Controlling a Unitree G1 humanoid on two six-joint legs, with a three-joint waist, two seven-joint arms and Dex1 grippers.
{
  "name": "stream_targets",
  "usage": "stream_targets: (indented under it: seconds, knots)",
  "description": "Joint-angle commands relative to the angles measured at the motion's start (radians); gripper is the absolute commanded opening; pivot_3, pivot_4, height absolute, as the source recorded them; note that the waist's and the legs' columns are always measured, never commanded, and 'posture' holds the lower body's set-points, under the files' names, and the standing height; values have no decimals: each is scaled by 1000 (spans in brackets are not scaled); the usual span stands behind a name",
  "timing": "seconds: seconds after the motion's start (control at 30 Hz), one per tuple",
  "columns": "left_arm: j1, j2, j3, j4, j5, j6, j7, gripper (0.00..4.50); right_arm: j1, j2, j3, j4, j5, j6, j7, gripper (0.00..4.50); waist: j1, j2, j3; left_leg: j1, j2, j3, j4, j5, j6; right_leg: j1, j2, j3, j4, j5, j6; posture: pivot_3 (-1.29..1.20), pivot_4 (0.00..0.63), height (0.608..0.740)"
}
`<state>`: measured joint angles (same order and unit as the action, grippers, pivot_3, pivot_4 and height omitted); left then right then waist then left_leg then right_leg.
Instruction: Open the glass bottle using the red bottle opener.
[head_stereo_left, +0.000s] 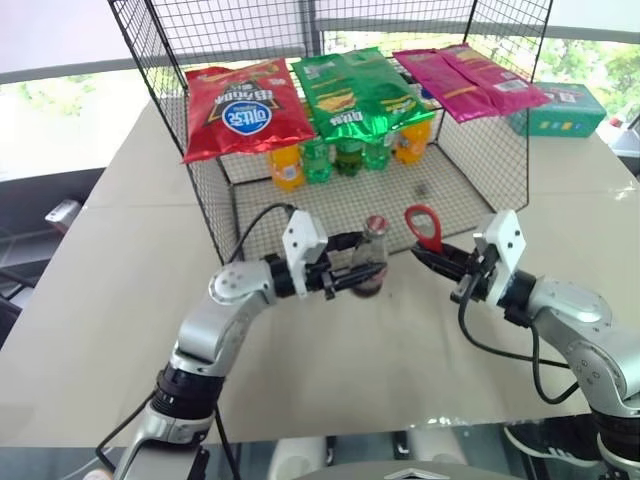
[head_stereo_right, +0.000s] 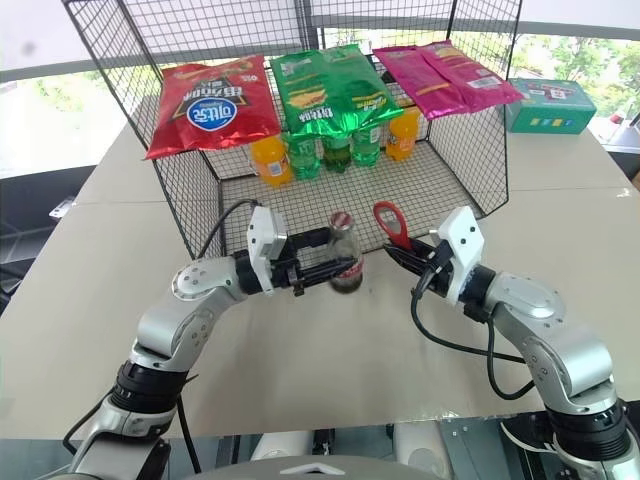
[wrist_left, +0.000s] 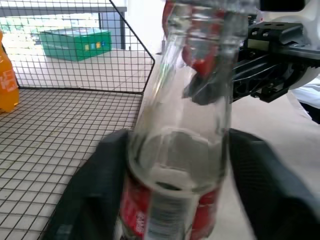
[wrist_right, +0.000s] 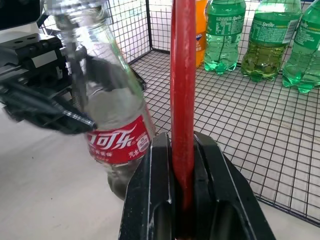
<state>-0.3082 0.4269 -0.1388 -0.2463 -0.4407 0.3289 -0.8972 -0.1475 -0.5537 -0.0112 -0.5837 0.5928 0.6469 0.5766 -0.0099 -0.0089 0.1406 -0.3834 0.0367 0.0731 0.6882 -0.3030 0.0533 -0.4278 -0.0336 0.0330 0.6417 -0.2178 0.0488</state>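
The glass bottle (head_stereo_left: 372, 248) stands upright on the table just in front of the wire basket. It is clear, with a red label and a metal cap (head_stereo_left: 376, 222). My left gripper (head_stereo_left: 366, 273) reaches in from the left, level, and is shut on the bottle's body; a black finger (wrist_left: 95, 195) presses each side. To the bottle's right, my right gripper (head_stereo_left: 430, 257) is shut on the handle of the red bottle opener (head_stereo_left: 424, 227). The opener stands upright with its ring head on top, about a hand's width from the cap. In the right wrist view the opener (wrist_right: 183, 90) rises beside the bottle (wrist_right: 117, 120).
The black wire basket (head_stereo_left: 470, 190) sits open-fronted directly behind both grippers. Orange and green plastic soda bottles (head_stereo_left: 345, 155) line its back, and red, green and pink chip bags (head_stereo_left: 240, 105) lie across its top. A green box (head_stereo_left: 560, 110) rests on the table at the back right.
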Motion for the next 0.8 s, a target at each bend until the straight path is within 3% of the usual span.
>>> stream_targets:
  seconds: [0.03,0.23,0.37,0.8]
  knots:
    - [-3,4,1,-24,-3,-18,-14,2222,-1,1,-22,-54,-1,-26,-9,0,0,0,0,0,0,0,0,0,0,0,0,0,0,0,0,0,150,740]
    - [-8,6,10,-18,-2,-17,-18,2222,-29,-2,43,-67,-121,-111,-20,0,0,0,0,0,0,0,0,0,0,0,0,0,0,0,0,0,150,740]
    - [-14,9,13,-13,-3,-14,-24,2222,-53,-12,152,-45,-340,-250,-58,0,-1,0,0,0,0,0,0,0,0,0,0,0,0,0,0,0,150,740]
    - [-48,16,27,2,-5,10,-33,2222,-66,4,361,166,-824,-693,-128,0,-1,0,0,1,0,1,0,2,-4,0,0,0,0,0,0,0,150,740]
